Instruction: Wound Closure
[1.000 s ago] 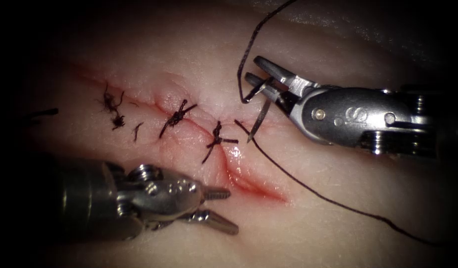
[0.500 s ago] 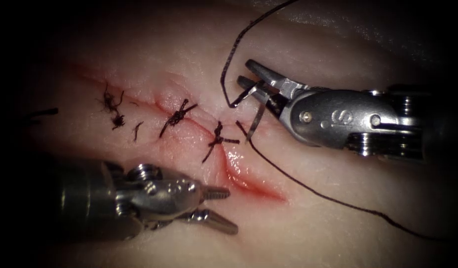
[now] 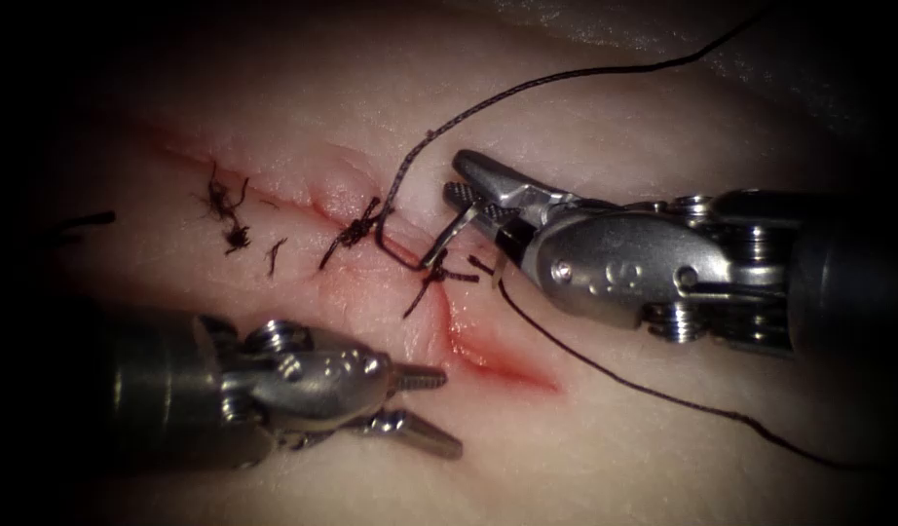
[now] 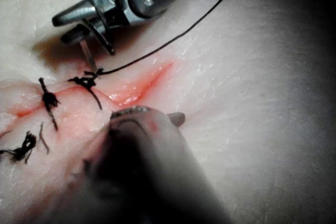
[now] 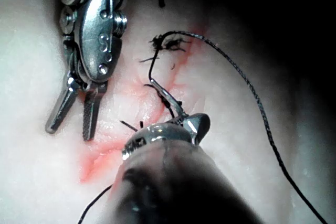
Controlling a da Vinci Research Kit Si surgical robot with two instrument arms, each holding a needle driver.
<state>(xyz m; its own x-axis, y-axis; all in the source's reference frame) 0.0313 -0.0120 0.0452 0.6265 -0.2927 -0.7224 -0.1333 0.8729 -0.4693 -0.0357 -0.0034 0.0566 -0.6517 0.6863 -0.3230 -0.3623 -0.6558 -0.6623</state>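
Needle [image 3: 439,244] is sitting in the right tool [image 3: 455,175], clamped partway along its curve; the exact spot is hard to tell. Its curve is lying over the cut [image 3: 498,362], between the two knotted stitches [image 3: 356,229], and the right wrist view shows it arcing from the tool toward the farther knot. Whether the tip is in the tissue [image 3: 663,429] cannot be told. Thread [image 3: 527,93] is trailing up and to the right from the needle, and another strand is running across the tissue right of the cut.

The right tool is carrying the needle left toward the cut, closer than in the earlier frames. The left tool [image 3: 452,414] is waiting left of the cut, spread wide and holding nothing.

Step, as a judgement: lining the needle up for another stitch, since the lower stretch of the cut is gaping unstitched. The next move is calling for a tip squarely aimed at the cut's edge, clear of the finished knots.
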